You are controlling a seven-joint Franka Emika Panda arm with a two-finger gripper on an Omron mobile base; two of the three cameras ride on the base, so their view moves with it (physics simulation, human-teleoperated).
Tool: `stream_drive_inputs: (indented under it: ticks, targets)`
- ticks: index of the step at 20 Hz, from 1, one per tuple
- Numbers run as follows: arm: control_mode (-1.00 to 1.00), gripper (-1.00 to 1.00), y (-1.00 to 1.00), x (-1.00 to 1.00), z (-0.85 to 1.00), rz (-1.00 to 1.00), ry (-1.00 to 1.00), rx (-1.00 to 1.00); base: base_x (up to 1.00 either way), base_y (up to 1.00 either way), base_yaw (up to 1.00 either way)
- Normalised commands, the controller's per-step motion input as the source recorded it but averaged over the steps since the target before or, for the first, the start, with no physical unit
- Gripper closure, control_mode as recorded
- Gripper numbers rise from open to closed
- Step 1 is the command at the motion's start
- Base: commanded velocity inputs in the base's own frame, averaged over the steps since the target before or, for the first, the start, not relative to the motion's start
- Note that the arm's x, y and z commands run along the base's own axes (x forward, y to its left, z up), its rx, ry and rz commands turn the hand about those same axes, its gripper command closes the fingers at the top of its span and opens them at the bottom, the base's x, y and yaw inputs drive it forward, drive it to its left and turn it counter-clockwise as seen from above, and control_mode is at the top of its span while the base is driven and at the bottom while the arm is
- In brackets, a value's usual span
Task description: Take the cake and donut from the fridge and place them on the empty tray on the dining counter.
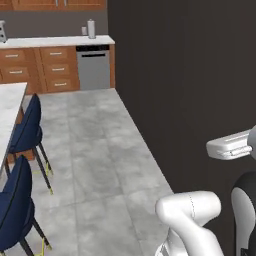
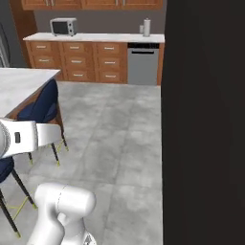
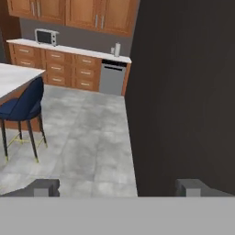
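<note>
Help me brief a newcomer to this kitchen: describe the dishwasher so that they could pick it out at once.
Look to the far wall, where a long counter tops a run of wooden drawers. At the right end of that run, beside the big dark wall, sits the dishwasher. It is the one flat grey panel with a dark strip along its top; everything beside it is brown wood.

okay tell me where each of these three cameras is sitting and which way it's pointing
Left base view: behind the arm on its left, facing down the grey floor to the dishwasher; white arm links lower right.
Right base view: behind on its right, same heading; dark wall on the right, arm lower left.
Hand view: on the hand, looking level down the room; the open gripper at its bottom.
Shared: dishwasher, wooden drawers, blue stools, dining counter.
</note>
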Motion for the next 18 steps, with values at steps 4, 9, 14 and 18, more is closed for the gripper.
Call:
stream_drive_inputs:
  ticks: [4, 9, 14, 18]
  targets:
    - [1.00, -1.00, 0.00, 0.00, 0.00, 0.00, 0.00, 0.00, 1.00, 0.00, 0.00]
    - [1.00, -1.00, 0.00, 0.00, 0.00, 0.00, 0.00, 0.00, 1.00, 0.00, 0.04]
    - [1.00, -1.00, 0.00, 0.00, 0.00, 0.00, 0.00, 0.00, 1.00, 0.02, 0.23]
    - [1.00, -1.00, 0.00, 0.00, 0.00, 0.00, 0.00, 0.00, 1.00, 0.00, 0.39]
